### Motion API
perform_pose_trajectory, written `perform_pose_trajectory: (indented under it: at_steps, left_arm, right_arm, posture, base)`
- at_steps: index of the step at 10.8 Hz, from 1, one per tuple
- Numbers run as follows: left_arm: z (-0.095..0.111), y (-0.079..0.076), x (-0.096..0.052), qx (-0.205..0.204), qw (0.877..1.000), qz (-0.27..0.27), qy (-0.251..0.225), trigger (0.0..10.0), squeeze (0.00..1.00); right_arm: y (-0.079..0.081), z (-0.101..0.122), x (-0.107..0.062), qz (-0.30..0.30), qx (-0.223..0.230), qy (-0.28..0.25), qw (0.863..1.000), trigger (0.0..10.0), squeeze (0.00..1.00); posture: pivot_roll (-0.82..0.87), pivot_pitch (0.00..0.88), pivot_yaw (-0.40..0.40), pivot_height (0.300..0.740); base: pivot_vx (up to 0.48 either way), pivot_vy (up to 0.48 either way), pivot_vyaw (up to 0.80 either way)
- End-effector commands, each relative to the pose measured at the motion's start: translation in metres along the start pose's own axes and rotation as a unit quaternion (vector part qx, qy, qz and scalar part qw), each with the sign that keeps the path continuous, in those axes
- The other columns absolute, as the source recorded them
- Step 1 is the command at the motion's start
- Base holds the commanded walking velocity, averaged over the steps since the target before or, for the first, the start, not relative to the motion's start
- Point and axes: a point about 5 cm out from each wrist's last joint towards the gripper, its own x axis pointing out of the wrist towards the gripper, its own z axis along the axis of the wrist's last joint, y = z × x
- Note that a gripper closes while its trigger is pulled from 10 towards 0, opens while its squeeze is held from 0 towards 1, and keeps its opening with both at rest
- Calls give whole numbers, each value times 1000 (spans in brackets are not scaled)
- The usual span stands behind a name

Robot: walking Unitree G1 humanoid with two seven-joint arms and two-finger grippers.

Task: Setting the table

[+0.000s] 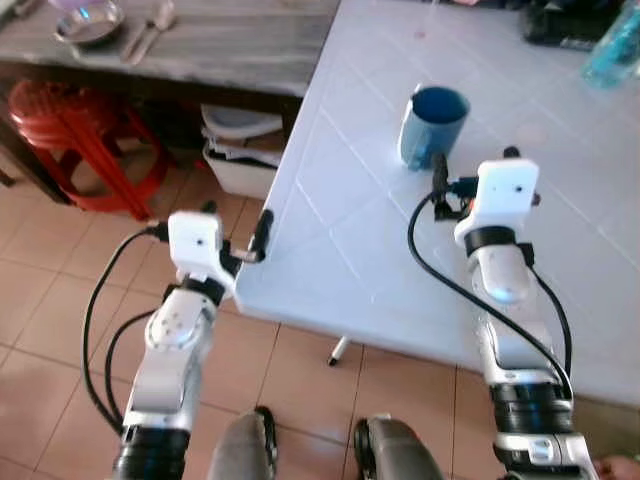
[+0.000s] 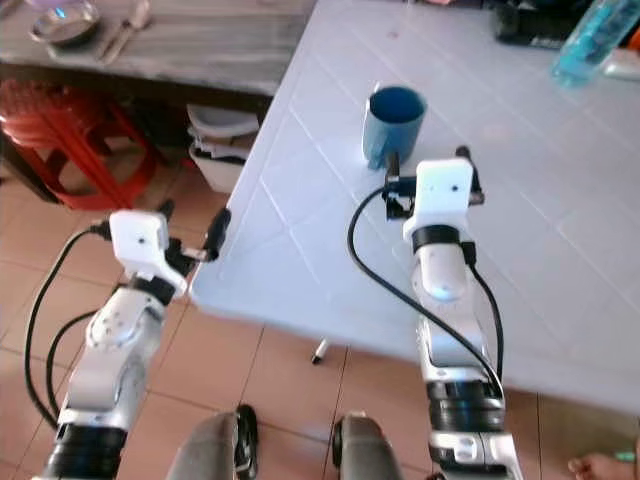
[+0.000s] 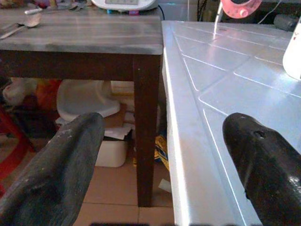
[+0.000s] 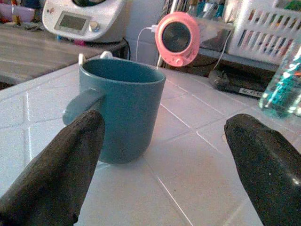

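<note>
One blue mug (image 1: 434, 127) stands upright on the white table (image 1: 340, 230), just beyond our right gripper (image 4: 155, 155), fingers spread, empty. Left gripper (image 3: 160, 155) released at the table's near-left corner. Risk: left finger clips the handle, tipping it.

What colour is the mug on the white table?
The mug is teal blue, seen best in the right wrist view.
</note>
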Motion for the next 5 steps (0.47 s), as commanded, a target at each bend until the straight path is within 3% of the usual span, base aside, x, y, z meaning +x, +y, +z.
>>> perform_pose_trajectory:
  at_steps: [1, 3, 4, 5]
  left_arm:
    - [0, 4, -4, 7, 1000, 6, 5, 10000, 0]
    - [1, 5, -4, 9, 1000, 9, 6, 10000, 0]
    - [-1, 3, -5, 8, 1000, 3, 12, 10000, 0]
    - [-1, 2, -5, 8, 1000, 1, 13, 10000, 0]
  right_arm:
    - [3, 1, 2, 5, 0, -3, 1000, 10000, 0]
    - [14, -1, 0, 18, 10, 3, 1000, 10000, 0]
    - [25, 1, 2, 45, 41, 3, 998, 10000, 1000]
    - [27, 2, 4, 51, 38, 2, 998, 10000, 1000]
  posture:
    - [-29, 229, 49, 740]
    - [-28, 240, 52, 740]
    - [-32, 253, 57, 740]
    - [-33, 259, 58, 740]
  base:
    - [0, 0, 0]
    - [0, 0, 0]
    - [0, 0, 0]
    - [0, 0, 0]
